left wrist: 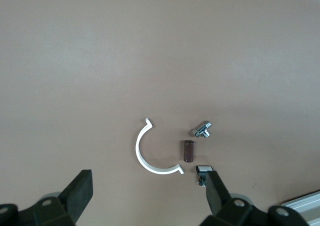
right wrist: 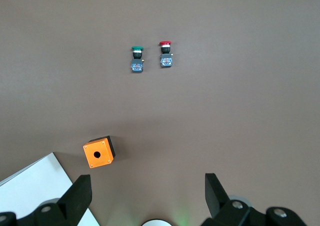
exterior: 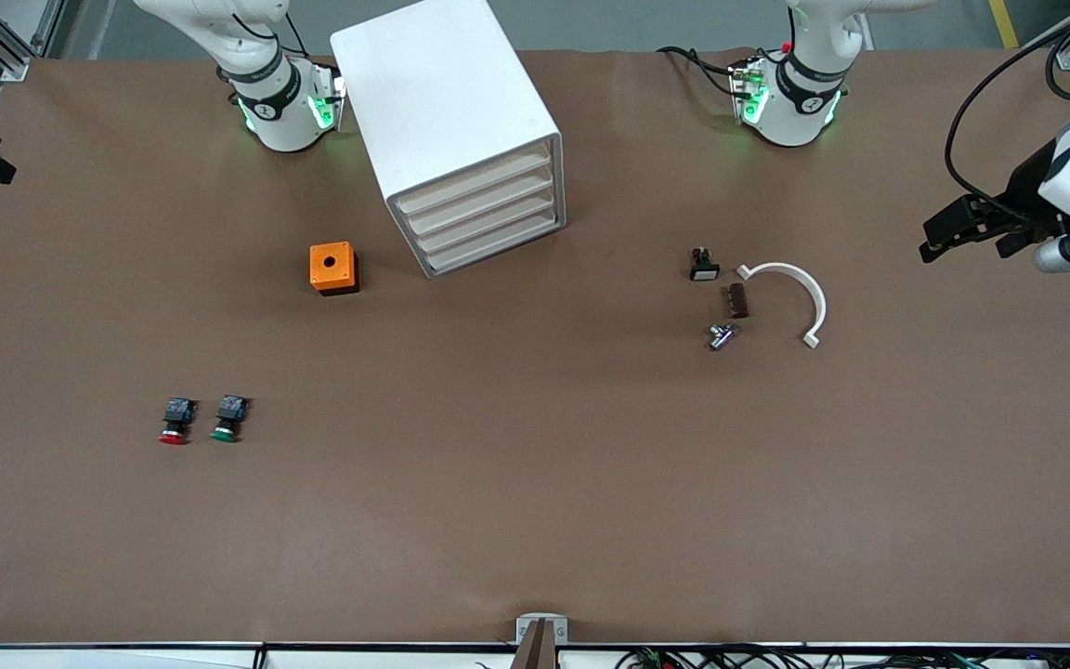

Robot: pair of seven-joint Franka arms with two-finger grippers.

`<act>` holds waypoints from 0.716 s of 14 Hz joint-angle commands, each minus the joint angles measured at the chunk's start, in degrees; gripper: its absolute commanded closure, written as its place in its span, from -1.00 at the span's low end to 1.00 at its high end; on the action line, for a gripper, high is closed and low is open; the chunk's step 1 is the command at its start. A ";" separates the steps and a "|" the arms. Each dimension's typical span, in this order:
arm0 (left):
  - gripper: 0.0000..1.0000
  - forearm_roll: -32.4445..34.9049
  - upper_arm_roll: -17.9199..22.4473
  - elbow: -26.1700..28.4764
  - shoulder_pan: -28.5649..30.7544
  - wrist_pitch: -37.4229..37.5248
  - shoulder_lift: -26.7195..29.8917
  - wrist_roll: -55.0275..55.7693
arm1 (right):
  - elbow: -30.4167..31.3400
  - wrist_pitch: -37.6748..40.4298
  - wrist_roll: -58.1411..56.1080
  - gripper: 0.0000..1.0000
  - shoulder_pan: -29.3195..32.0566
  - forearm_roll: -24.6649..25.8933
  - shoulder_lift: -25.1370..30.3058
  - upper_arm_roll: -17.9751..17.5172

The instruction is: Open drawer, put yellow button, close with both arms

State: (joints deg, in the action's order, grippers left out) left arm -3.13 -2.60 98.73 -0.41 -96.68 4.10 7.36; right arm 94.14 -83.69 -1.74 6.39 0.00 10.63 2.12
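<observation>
I see my left gripper [exterior: 962,232] at the right edge of the front frame, fingers [left wrist: 80,193] spread wide, holding nothing. My right gripper [right wrist: 147,196] hangs with jaws wide apart too, empty.

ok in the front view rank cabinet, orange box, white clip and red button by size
1. cabinet
2. white clip
3. orange box
4. red button
The clip spans more than the box but is thin, so those two are close.

orange box with a hole [exterior: 333,268] near cabinet [exterior: 450,121], red-capped button [exterior: 176,421] beside green-capped one [exterior: 229,419], white half-ring clip [exterior: 800,295] — small brown block [exterior: 737,301], metal fitting [exterior: 720,336], small black-white part [exterior: 703,266] beside it
</observation>
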 commanded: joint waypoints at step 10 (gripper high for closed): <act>-1.00 1.37 -0.83 -5.39 1.11 5.10 -0.76 -2.35 | 1.22 0.11 -0.46 -1.00 -0.50 0.53 1.41 0.25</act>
State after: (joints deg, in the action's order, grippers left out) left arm -3.13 -2.95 95.01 -0.08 -93.08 4.10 6.13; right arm 94.14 -83.69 -1.76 6.39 0.00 10.63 2.12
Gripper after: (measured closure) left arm 0.000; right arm 0.000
